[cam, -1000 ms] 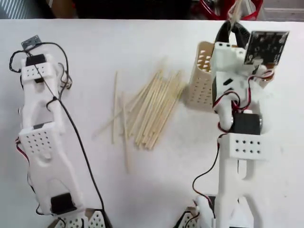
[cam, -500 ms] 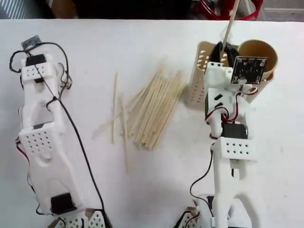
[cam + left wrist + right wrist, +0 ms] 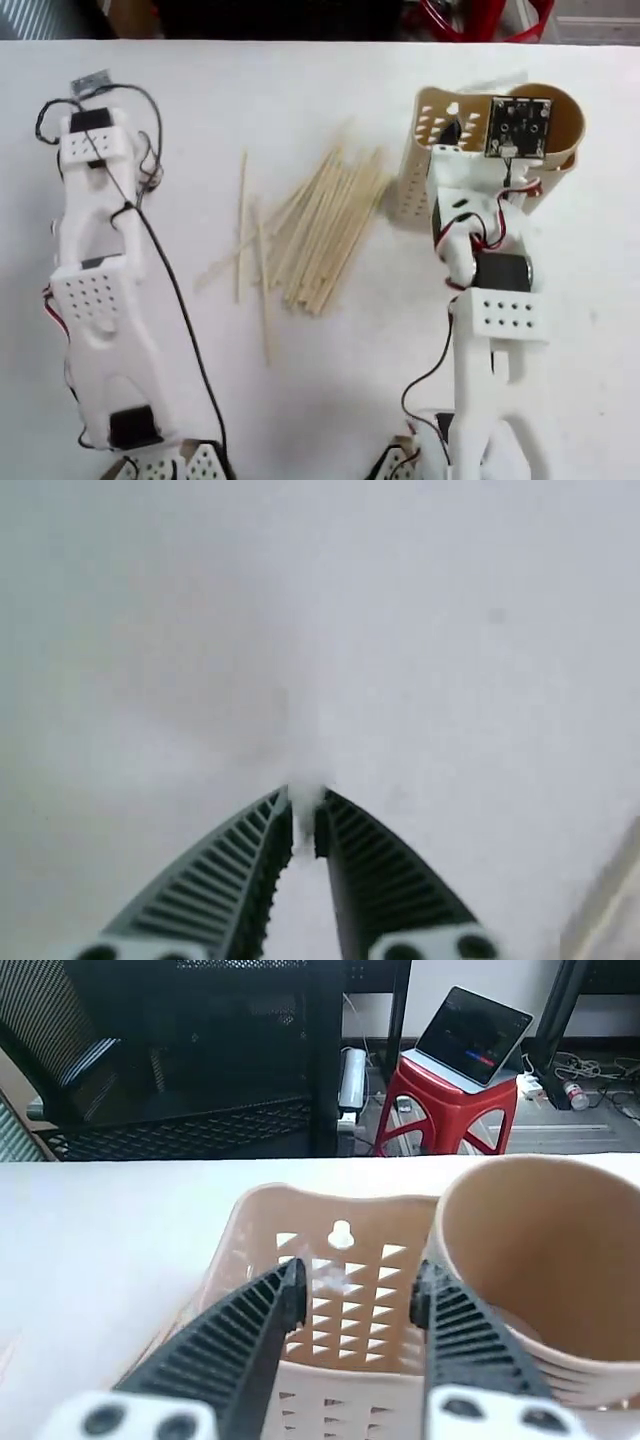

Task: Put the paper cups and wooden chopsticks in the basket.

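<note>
Paper cup (image 3: 566, 128): one, inside the single basket (image 3: 414, 185) by the table (image 3: 300, 400) far edge. Chopsticks (image 3: 320, 230): overlapping pile mid-table, can't count. Right gripper (image 3: 355, 1290) spread, holding nothing; left gripper (image 3: 305, 815) pinched closed.

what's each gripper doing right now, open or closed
left gripper: closed, holding nothing
right gripper: open, empty, above the basket

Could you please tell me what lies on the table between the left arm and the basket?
A loose pile of wooden chopsticks, as the high view shows.
</note>
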{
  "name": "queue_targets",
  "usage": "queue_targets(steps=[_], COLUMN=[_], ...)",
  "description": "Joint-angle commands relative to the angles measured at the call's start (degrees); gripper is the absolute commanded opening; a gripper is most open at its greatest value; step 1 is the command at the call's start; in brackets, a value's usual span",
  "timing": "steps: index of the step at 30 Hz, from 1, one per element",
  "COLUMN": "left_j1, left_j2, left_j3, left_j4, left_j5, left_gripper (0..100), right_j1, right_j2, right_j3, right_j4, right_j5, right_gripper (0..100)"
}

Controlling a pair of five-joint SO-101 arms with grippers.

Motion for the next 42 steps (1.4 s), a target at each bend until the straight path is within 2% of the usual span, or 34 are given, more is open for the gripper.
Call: queue_targets(steps=[1, 5, 9, 13, 16, 18, 22, 25, 27, 31, 35, 39, 42], left_j1=[1.9, 1.7, 5.0, 9.5, 11.2, 11.8, 12.4, 11.9, 12.1, 14.1, 18.0, 20.6, 21.5], left_j2=[-3.7, -3.7, -4.1, -4.7, -6.8, -8.2, -8.5, -6.4, -5.6, -6.6, -9.7, -17.5, -26.9], left_j3=[-4.6, -4.0, -3.9, -4.6, -3.9, -3.9, -3.8, -3.9, -4.0, -4.1, -1.6, 7.6, 19.9], left_j4=[4.0, 3.2, 5.3, 10.7, 12.5, 14.5, 14.9, 13.6, 13.7, 16.4, 18.4, 17.1, 11.2], left_j5=[-3.1, -5.4, -11.2, -14.7, -17.1, -17.6, -17.3, -15.4, -15.9, -16.5, -16.4, -16.7, -17.8], left_gripper=[3, 5, 5, 5, 5, 5, 5, 5, 5, 5, 5, 5, 5], right_j1=[-0.3, 0.9, 0.9, 1.3, 2.4, 6.1, 20.4, 30.5, 33.8, 33.5, 29.8, 24.0, 21.0], right_j2=[-7.7, -15.0, -20.7, -22.2, -22.2, -22.2, -20.4, -15.5, -11.7, -7.3, -7.9, -13.3, -20.5], right_j3=[-1.3, -0.3, -0.5, -5.6, -7.4, -7.2, -7.7, -8.4, -8.4, -7.4, -4.5, 4.7, 14.4], right_j4=[2.3, 5.1, 10.9, 28.2, 40.3, 43.0, 42.9, 40.3, 38.6, 41.8, 48.3, 49.4, 46.5], right_j5=[-0.1, 1.1, 8.3, 13.7, 19.2, 22.5, 30.6, 37.1, 40.4, 41.1, 38.8, 36.2, 33.8], right_gripper=[18.3, 18.3, 14.9, 5.0, 5.3, 6.8, 11.7, 14.9, 15.6, 15.5, 13.2, 7.0, 7.0])
